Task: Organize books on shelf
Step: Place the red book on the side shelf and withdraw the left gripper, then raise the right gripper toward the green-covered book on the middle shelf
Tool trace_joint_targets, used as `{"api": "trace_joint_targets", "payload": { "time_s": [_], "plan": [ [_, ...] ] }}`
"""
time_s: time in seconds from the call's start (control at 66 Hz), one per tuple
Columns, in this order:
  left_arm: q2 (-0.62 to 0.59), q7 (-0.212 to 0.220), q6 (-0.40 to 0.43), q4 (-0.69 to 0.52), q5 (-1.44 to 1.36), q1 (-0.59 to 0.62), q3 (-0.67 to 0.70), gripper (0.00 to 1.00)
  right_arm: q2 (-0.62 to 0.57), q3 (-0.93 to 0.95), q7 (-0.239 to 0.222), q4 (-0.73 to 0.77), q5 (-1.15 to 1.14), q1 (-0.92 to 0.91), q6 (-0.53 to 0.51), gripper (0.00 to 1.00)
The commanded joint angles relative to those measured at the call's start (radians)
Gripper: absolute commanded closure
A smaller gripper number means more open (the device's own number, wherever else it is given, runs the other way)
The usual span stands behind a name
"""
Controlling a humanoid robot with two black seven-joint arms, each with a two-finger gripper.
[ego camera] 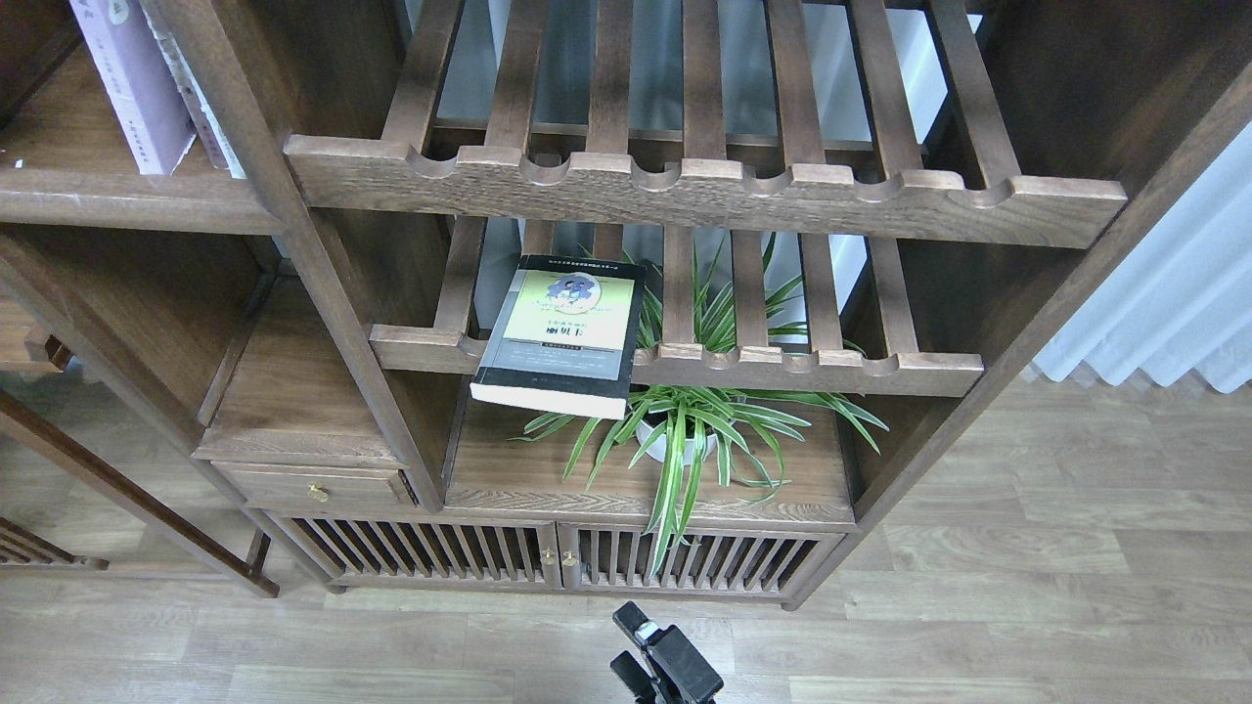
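A black-grey book with a yellow-green panel [562,332] lies flat on the lower slatted rack, its near end hanging over the front rail. Up at the far left, a pale lavender book [132,93] stands upright on the solid dark-brown shelf [117,200], with a thinner white-spined book [201,112] leaning beside it. My right gripper [631,645] shows at the bottom edge, low over the floor and far from every book. Its two fingers stand apart with nothing between them. My left gripper is out of view.
An upper slatted rack [704,191] juts out above the book. A potted spider plant [685,430] stands under the lower rack, its leaves spilling forward. Below are a small drawer [313,486] and slatted cabinet doors [558,557]. A white curtain [1174,303] hangs at the right.
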State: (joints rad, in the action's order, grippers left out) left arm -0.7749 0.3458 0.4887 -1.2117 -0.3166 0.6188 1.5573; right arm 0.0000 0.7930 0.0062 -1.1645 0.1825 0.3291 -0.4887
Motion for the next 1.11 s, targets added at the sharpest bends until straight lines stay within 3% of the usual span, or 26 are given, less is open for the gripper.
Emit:
{"api": "trace_joint_targets", "payload": {
  "time_s": [0.0,0.333,0.712,0.955,0.97,1.091],
  "plan": [
    [0.002,-0.002,0.0,-0.071,0.068,-0.137,0.044,0.54,0.0,0.0,0.001,0.002,0.0,-0.009,0.0,0.0],
    [0.02,-0.01,0.0,-0.201,0.136,-0.444,0.148,0.48,0.0,0.002,0.003,0.039,0.009,-0.033,0.0,0.0],
    [0.148,-0.01,0.0,-0.216,0.159,-0.593,0.132,0.42,0.0,0.002,0.005,0.062,0.011,-0.055,0.0,0.0],
    [0.246,-0.007,0.0,-0.209,0.156,-0.674,0.129,0.26,0.0,0.003,0.004,0.161,0.011,-0.136,0.0,0.0],
    [0.261,-0.004,0.0,-0.203,0.154,-0.697,0.129,0.18,0.0,0.003,0.003,0.167,0.009,-0.145,0.0,0.0],
    [0.269,-0.002,0.0,-0.18,0.154,-0.748,0.129,0.08,0.0,0.003,0.003,0.169,0.009,-0.173,0.0,0.0]
  ]
}}
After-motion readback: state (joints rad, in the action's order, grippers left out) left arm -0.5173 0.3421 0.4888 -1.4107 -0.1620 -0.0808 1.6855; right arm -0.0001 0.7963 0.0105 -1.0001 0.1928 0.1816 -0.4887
